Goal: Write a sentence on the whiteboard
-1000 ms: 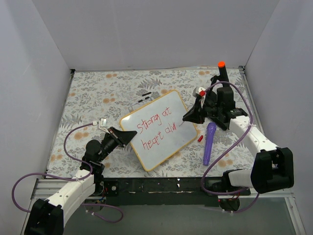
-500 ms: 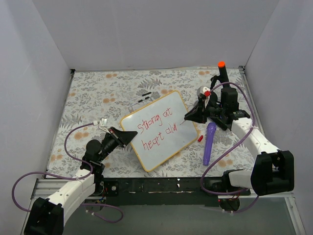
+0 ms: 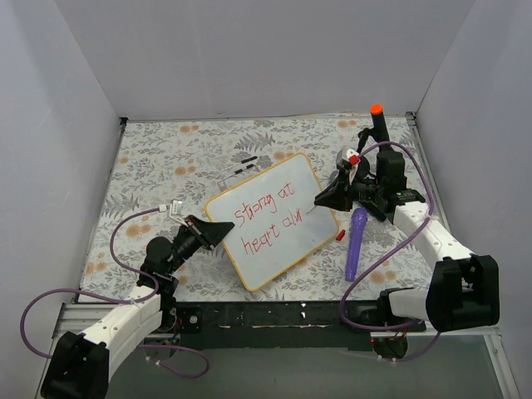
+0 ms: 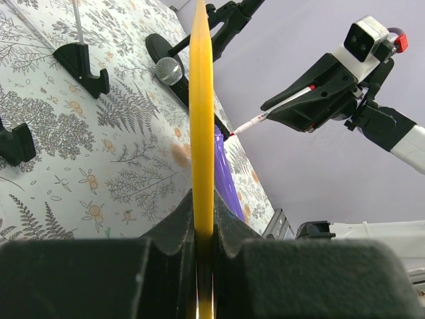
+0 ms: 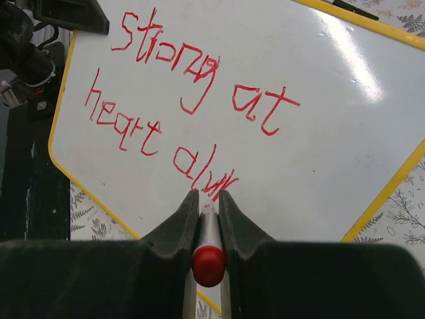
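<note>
The whiteboard (image 3: 274, 218) lies tilted on the flowered table, yellow-framed. Its red sentence (image 3: 264, 218) reads "Strong at" over "heart alw". My left gripper (image 3: 218, 233) is shut on the board's left edge; the left wrist view shows the yellow frame (image 4: 202, 113) edge-on between the jaws. My right gripper (image 3: 322, 199) is shut on a white marker with a red end (image 5: 209, 256), tip down at the last red strokes (image 5: 216, 183) on the board (image 5: 332, 133). The marker (image 4: 255, 122) also shows in the left wrist view.
A purple microphone (image 3: 356, 243) lies right of the board, with a small red cap (image 3: 341, 235) beside it. A black stand with an orange top (image 3: 376, 123) rises at the back right. Black clips (image 3: 244, 165) lie behind the board. White walls enclose the table.
The right gripper has shifted slightly right with the marker, adding strokes after "al" on the second line. The left gripper and board have not moved.
</note>
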Action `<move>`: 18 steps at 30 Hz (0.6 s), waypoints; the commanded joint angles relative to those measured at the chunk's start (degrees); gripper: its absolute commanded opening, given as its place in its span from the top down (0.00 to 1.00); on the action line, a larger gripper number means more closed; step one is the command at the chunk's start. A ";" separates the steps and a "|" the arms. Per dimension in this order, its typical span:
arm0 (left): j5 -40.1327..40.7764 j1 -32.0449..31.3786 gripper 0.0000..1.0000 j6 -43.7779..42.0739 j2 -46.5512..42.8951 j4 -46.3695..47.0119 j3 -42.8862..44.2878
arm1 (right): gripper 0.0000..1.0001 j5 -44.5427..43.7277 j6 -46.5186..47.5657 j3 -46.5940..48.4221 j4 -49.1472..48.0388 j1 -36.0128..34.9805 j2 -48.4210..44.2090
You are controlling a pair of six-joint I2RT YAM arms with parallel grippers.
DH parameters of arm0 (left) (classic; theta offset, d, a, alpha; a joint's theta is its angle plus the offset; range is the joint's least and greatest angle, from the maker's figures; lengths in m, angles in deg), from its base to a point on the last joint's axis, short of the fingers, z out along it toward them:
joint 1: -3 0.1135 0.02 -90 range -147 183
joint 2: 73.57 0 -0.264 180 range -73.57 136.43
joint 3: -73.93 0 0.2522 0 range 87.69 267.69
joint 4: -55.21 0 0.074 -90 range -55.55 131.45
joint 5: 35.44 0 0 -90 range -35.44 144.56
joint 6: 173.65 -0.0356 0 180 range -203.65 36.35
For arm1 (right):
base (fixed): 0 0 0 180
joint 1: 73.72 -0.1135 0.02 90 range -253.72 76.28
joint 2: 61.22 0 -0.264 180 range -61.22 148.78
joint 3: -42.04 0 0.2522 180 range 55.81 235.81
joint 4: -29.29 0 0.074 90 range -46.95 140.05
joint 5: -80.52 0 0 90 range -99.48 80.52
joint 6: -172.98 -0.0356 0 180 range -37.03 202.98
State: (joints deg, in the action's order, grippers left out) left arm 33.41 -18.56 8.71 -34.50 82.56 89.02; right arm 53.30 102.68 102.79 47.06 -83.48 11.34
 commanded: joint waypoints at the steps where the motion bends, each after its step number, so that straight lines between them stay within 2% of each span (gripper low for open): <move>1: -0.47 -0.15 1.00 2.21 -1.19 10.23 -3.96 | 0.99 -0.29 -2.56 0.04 -3.48 0.18 -0.66; 18: -0.65 -0.15 1.00 1.51 -1.19 9.00 -3.43 | 0.99 -2.49 -5.11 4.53 -6.82 0.18 3.65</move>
State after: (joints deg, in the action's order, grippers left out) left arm 32.67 -18.56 8.64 -34.02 83.39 89.02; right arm 50.40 99.31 104.82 44.20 -83.48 14.83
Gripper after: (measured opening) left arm 0.053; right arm 0.186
